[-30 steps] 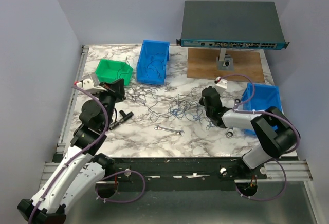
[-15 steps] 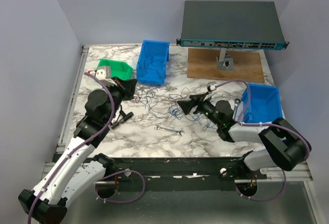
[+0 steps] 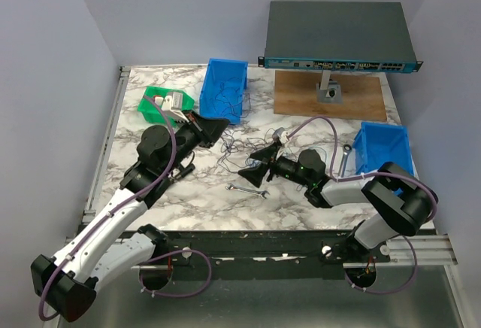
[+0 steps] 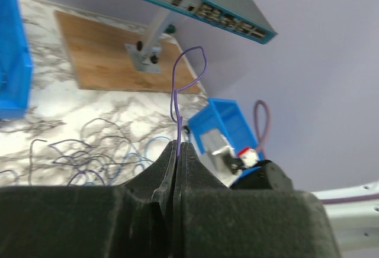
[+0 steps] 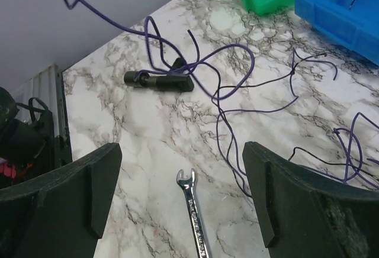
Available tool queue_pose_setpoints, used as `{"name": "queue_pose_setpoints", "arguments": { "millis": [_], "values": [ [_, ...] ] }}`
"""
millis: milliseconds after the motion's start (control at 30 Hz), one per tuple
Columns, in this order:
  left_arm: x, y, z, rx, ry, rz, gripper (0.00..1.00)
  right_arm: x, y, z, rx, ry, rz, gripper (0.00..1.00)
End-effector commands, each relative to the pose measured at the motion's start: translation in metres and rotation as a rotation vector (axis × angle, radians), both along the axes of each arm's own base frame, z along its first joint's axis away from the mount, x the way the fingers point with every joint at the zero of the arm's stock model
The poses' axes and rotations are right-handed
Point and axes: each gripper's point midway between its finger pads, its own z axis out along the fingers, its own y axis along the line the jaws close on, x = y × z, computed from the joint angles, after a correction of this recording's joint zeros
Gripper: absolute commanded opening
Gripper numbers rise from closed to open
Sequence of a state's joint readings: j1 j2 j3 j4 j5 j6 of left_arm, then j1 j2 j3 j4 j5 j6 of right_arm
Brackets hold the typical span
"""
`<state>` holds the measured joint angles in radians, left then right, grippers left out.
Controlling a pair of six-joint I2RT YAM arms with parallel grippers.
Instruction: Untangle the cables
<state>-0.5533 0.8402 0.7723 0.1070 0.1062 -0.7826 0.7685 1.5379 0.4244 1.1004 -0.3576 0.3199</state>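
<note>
Blue and black thread-thin cables (image 3: 233, 147): loose tangle mid-table, sprawling left to right between your arms. Left gripper (image 4: 177, 147): pressed together on one purple strand (image 4: 176, 101), which points straight out from the jaws, looped at its tip. Right gripper (image 5: 183, 178): spread, empty. Step: drawing one strand free. Next, likely: pin the tangle with your right.

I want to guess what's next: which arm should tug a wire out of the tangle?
Probably the left. The left gripper is shut on a thin cable; the right gripper hangs open, holding nothing.
</note>
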Motion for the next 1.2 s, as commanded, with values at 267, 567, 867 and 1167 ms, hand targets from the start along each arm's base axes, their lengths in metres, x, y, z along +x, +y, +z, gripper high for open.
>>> {"name": "queue_pose_setpoints", "arguments": {
  "millis": [267,567,867,1167],
  "values": [
    [-0.034,-0.023,0.080,-0.244,-0.095,-0.106,0.00,0.003,-0.001,0.020,0.072,-0.073,-0.034,0.91],
    [-0.035,-0.022,0.121,-0.288,-0.159,-0.080,0.00,0.006,-0.011,0.025,0.111,-0.080,-0.091,0.91],
    [-0.040,-0.020,0.144,-0.279,-0.183,-0.091,0.00,0.017,0.017,0.027,0.092,-0.092,-0.019,0.91],
    [-0.039,-0.007,0.146,-0.261,-0.191,-0.031,0.00,0.054,0.040,0.028,0.095,-0.036,-0.087,0.89]
  ]
}}
